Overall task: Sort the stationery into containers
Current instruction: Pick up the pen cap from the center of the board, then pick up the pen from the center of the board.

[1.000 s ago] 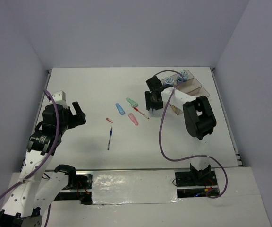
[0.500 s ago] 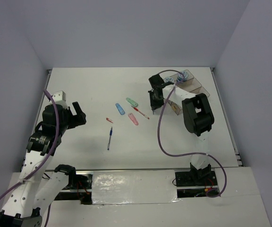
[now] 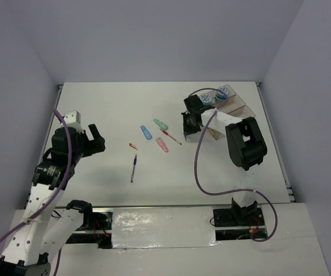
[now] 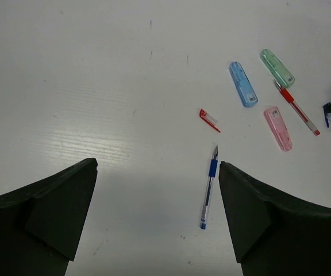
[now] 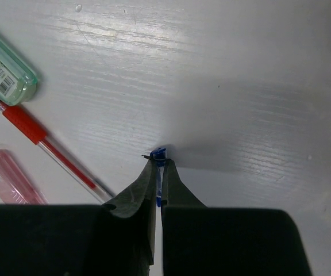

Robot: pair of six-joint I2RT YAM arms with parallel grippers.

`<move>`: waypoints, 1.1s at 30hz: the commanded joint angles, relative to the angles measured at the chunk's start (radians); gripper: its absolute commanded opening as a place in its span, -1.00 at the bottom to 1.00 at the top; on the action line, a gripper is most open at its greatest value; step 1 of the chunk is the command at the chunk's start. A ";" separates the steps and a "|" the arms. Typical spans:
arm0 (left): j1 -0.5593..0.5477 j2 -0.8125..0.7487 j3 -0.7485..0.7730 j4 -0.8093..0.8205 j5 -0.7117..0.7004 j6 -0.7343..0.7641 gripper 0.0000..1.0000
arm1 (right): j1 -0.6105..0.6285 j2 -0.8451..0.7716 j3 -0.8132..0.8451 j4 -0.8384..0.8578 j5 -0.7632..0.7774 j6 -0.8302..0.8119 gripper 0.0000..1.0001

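My right gripper (image 5: 160, 165) is shut on a small blue pen cap (image 5: 160, 153), its tips down at the table just left of the containers (image 3: 230, 107). In the top view this gripper (image 3: 189, 129) sits right of the red pen (image 3: 171, 137). Two tape rolls (image 3: 206, 99) (image 3: 222, 92) lie in the far bin. The green (image 4: 277, 67), blue (image 4: 243, 84) and pink (image 4: 278, 127) flat pieces, a red bit (image 4: 209, 119) and a blue pen (image 4: 208, 190) lie mid-table. My left gripper (image 4: 157, 213) hovers open above the table, near the blue pen, holding nothing.
The red pen (image 5: 50, 150) and the green piece (image 5: 4, 72) lie close to the left of my right fingertips, with the pink piece (image 5: 7, 178) below them. The table's right edge runs to the right of the bins (image 3: 269, 123).
My right gripper's jaws have come together on the blue cap, and the wrist has shifted slightly. The left arm has not moved.
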 commanded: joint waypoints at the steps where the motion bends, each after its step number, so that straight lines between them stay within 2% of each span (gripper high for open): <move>1: -0.015 0.002 0.002 0.038 0.001 0.014 0.99 | 0.008 -0.005 -0.038 -0.009 -0.003 0.019 -1.00; 3: -0.026 0.004 0.002 0.042 0.010 0.009 0.99 | 0.008 -0.024 -0.061 0.014 -0.002 0.028 -1.00; 6: -0.047 0.031 0.017 0.004 0.044 -0.037 0.99 | 0.007 -0.134 -0.142 0.115 -0.007 0.086 -1.00; 9: -0.076 0.080 0.014 -0.027 0.117 -0.153 0.99 | 0.016 -0.215 -0.225 0.201 0.058 0.158 -1.00; 11: -0.124 0.128 -0.045 0.011 0.113 -0.234 0.99 | 0.024 -0.301 -0.282 0.251 0.095 0.230 -1.00; 13: -0.243 0.188 -0.102 0.054 0.055 -0.293 0.98 | 0.042 -0.411 -0.328 0.290 0.167 0.306 -1.00; 14: -0.343 0.238 -0.118 0.073 0.011 -0.337 0.98 | 0.048 -0.494 -0.377 0.316 0.197 0.360 -1.00; 17: -0.512 0.327 -0.135 0.119 -0.069 -0.390 0.97 | 0.050 -0.611 -0.457 0.377 0.238 0.399 -1.00; 18: -0.528 0.397 -0.124 0.110 -0.121 -0.393 0.97 | 0.050 -0.663 -0.462 0.379 0.231 0.394 -1.00; 24: -0.545 0.545 -0.107 0.131 -0.184 -0.361 0.88 | 0.067 -0.833 -0.494 0.322 0.183 0.355 -1.00; 33: -0.545 0.765 -0.075 0.190 -0.204 -0.312 0.48 | 0.094 -1.019 -0.581 0.301 0.142 0.341 -1.00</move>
